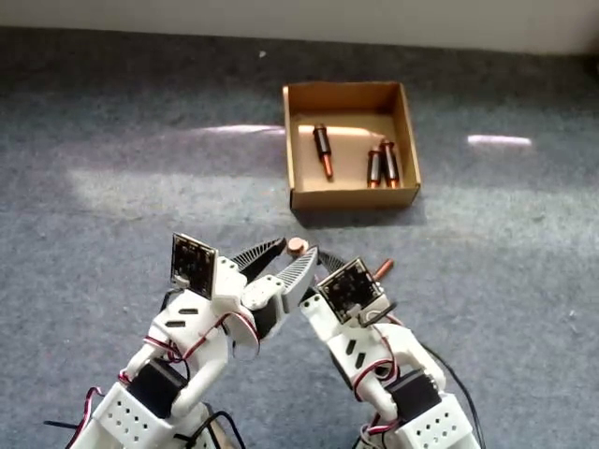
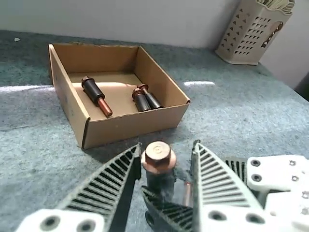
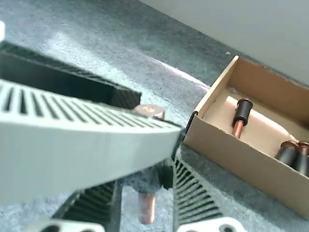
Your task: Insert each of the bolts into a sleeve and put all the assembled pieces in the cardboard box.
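Note:
A copper bolt (image 2: 158, 157) stands head-up in a dark sleeve (image 3: 150, 178), just in front of the cardboard box (image 1: 351, 198). My right gripper (image 3: 147, 174) is shut on the sleeve, and the bolt's shank pokes out past its fingers. My left gripper (image 2: 166, 150) is open with the bolt's head between its fingers; one fingertip is next to the head and the other is clear of it. In the high view both grippers meet at the bolt head (image 1: 298, 246). Three assembled pieces (image 1: 323, 150) lie in the box. A loose copper bolt (image 1: 384, 269) lies on the carpet beside the right arm.
Grey carpet covers the table. The box (image 2: 130, 128) is open-topped with low walls, a short way beyond the grippers. A beige perforated holder (image 2: 253, 29) stands by the back wall, off to the right of the box.

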Robot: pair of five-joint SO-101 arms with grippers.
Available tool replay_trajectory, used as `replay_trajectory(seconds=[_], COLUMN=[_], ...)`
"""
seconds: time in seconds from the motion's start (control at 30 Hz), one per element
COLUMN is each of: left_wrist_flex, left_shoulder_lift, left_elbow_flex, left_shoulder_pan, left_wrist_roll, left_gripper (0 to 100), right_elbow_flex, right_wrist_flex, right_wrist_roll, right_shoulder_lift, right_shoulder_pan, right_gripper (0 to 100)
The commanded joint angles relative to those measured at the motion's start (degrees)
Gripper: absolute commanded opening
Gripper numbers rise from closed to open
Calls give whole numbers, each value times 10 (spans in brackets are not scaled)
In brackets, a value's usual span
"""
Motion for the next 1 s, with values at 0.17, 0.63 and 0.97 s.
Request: replay_trajectory(seconds=[0.17, 0.63, 0.97], left_wrist_flex=[1, -44, -105], left_shoulder_lift=[-8, -7, -7], left_elbow_flex=[-36, -12, 84], left_shoulder_pan=[-58, -165, -231], left_wrist_roll=[-5, -5, -10], left_gripper=[185, 0, 7], right_elbow_flex=[85, 85, 56], right_wrist_flex=[-16, -19, -15], right_wrist_roll=[4, 4, 3], right_shoulder_lift=[-13, -13, -7], right_shoulder_pan=[51, 139, 208], right_gripper=[5, 5, 5])
